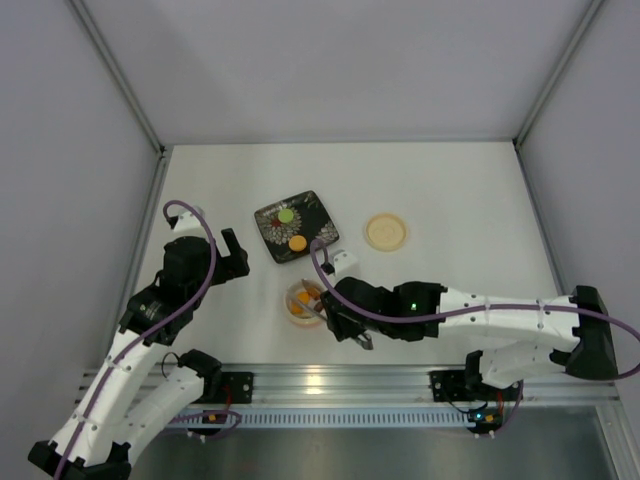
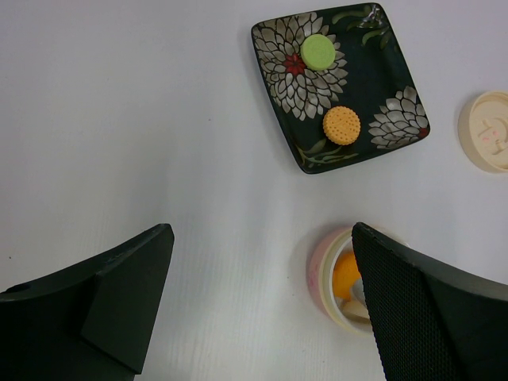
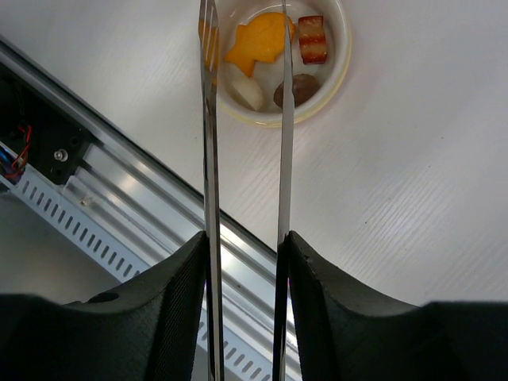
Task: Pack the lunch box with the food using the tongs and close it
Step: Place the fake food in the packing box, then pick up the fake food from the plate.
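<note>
While the left gripper (image 1: 238, 258) hangs over the bench (image 1: 450, 190) at about 9 o'clock from the lunch box (image 3: 340, 63), its fingers (image 2: 119, 294) are spread as wide as they go and hold nothing. I think it waits there to stay out of the way, and maybe to help with the lid later.

At 12 o'clock from the lunch box sits the black flower plate (image 2: 373, 71). A green round piece (image 2: 318, 51) and an orange biscuit (image 2: 341, 125) lie on it, a little apart. They are not packed yet.

The lunch box stands on the bench near the arms, with no lid on. Inside it I can see an orange fish shape (image 3: 258, 48), a red striped bit (image 3: 312, 40), a white bit (image 3: 248, 94) and a dark brown one (image 3: 298, 89).

The tongs (image 3: 284, 175) reach out with their tips over the box. Their two thin arms stand apart and nothing is between them. My guess is that they are over the box so food can drop into it.

The right gripper (image 3: 244, 262) pinches the tongs from both sides, one of its fingers (image 3: 171, 302) on each thin arm. That way a squeeze shuts the tongs.

The lid (image 1: 385, 231) lies flat at about 2 o'clock from the box, well apart from it. It will go on last, I think.
</note>
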You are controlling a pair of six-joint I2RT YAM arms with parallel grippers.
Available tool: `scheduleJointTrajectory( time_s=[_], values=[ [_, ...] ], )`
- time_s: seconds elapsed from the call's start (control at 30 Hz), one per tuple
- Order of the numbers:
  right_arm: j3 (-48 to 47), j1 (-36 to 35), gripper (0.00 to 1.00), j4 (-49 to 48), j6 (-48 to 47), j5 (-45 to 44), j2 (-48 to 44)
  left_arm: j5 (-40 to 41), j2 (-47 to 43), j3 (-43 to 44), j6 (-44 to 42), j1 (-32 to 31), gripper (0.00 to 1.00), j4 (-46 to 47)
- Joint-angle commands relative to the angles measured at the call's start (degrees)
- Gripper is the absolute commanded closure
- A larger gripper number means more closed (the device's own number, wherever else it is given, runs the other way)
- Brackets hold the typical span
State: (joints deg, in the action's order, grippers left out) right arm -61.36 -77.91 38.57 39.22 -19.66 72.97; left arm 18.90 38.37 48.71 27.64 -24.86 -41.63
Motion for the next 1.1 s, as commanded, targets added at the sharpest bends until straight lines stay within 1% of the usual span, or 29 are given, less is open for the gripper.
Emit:
scheduleJointTrajectory(
  time_s=[0.0,0.13,0.23,0.27,0.33,0.37,0.47,0.6,0.7,0.9,1.07],
  values=[
    [-1.0,-1.2,0.57,-3.7,0.2,-1.9,-0.3,0.1,-0.5,-0.3,0.3,-0.2,0.01,0.4],
    [-5.4,0.2,0.54,-0.5,-2.4,-5.1,0.3,0.2,-0.4,-0.3,0.3,-0.2,0.01,0.5],
    [-9.0,4.3,0.53,-0.5,-5.6,-4.2,1.4,0.2,-0.5,-0.2,0.3,-0.2,0.01,0.5],
    [-9.9,7.3,0.53,-0.6,-6.5,-3.8,1.8,0.3,-0.5,-0.2,0.4,-0.3,0.01,0.4],
    [-12.7,10.0,0.53,-0.9,-8.8,-2.2,3.8,0.4,-0.5,-0.3,0.4,-0.3,0.01,0.4],
    [-13.6,12.5,0.53,-1.5,-9.4,-1.5,4.7,0.4,-0.4,-0.3,0.4,-0.3,0.01,0.5],
    [-17.6,15.8,0.53,-1.7,-11.4,0.1,9.4,0.4,-0.3,-0.3,0.3,-0.3,0.01,0.3],
    [-23.3,18.0,0.53,-1.1,-13.2,1.2,18.1,0.5,-0.4,-0.3,0.4,-0.3,0.01,0.4],
    [-25.6,18.8,0.53,-1.2,-13.6,2.2,22.5,0.5,-0.4,-0.3,0.3,-0.3,0.01,0.4],
    [-28.0,19.5,0.53,-0.7,-13.7,1.9,27.8,0.6,-0.2,-0.3,0.4,-0.4,0.01,0.3],
    [-27.9,19.9,0.53,-1.0,-13.8,2.2,29.5,0.5,-0.2,-0.3,0.5,-0.3,0.01,0.3]
  ],
)
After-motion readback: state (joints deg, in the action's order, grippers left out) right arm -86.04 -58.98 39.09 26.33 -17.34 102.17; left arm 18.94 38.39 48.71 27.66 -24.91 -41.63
